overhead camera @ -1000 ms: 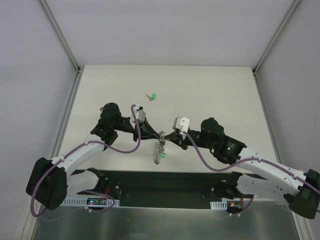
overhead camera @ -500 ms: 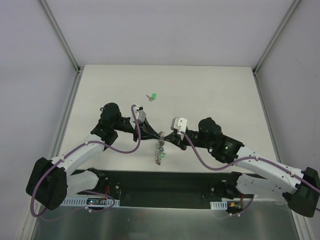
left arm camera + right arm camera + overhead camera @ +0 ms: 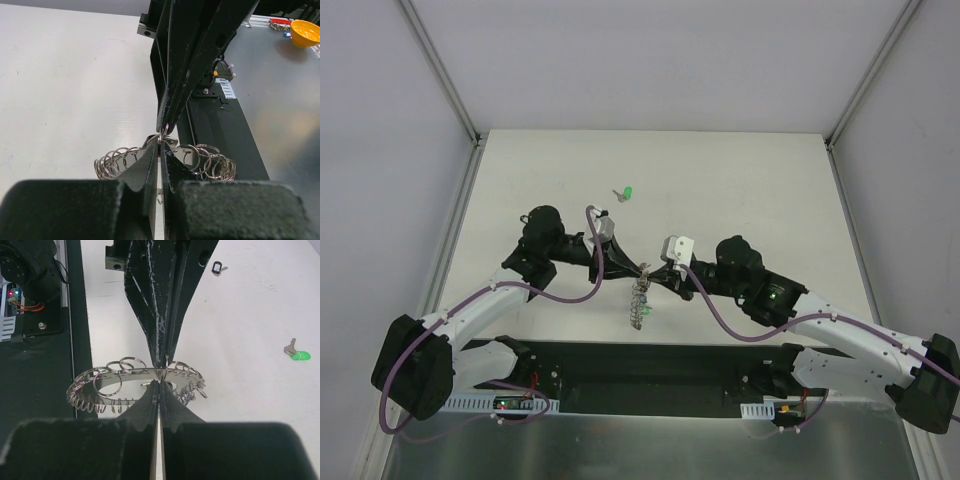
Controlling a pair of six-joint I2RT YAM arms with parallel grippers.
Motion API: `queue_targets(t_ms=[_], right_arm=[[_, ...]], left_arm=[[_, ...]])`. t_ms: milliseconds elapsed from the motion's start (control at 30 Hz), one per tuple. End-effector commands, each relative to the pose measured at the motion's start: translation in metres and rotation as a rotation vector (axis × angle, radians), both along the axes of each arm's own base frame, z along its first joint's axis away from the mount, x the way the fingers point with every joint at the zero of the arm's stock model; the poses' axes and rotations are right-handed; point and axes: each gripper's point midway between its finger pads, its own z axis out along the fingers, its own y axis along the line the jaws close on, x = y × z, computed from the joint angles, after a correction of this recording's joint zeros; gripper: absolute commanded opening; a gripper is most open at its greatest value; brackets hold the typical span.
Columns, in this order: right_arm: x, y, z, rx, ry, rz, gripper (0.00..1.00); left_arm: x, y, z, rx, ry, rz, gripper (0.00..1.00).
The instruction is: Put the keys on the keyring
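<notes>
While the right arm (image 3: 840, 335) has edged left toward its partner, the keyring (image 3: 639, 305) hangs where it was.
Both the left tool (image 3: 630, 266) and right tool (image 3: 655, 276) are pressed together, pinching the keyring at one spot, tip to tip, above the near-centre worktop (image 3: 740, 180). The green key (image 3: 628, 192) sits unmoved on the far side, well apart. Looks like a grip adjustment; that key is not yet fetched.

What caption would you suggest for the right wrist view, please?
Right gripper and left gripper pinch the keyring tip to tip; a green-headed key lies apart.
</notes>
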Motion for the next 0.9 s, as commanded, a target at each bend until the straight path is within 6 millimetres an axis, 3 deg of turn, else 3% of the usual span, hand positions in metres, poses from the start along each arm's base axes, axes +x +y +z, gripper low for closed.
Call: queue_targets(t_ms=[0, 333, 467, 867], right_arm=[[-0.003, 0.006, 0.018, 0.024, -0.042, 0.019, 0.01], [0.001, 0.009, 0.011, -0.033, -0.09, -0.024, 0.01], [0.003, 0.012, 0.009, -0.035, -0.103, -0.04, 0.01], [0.008, 0.009, 0.015, -0.04, -0.128, -0.073, 0.01]], left_arm=[[0.007, -0.007, 0.033, -0.034, -0.073, 0.06, 0.0], [0.016, -0.007, 0.039, -0.061, -0.048, 0.218, 0.0], [0.018, -0.005, 0.053, -0.157, -0.067, 0.278, 0.0], [0.018, 0.004, 0.04, -0.307, -0.066, 0.384, 0.01]])
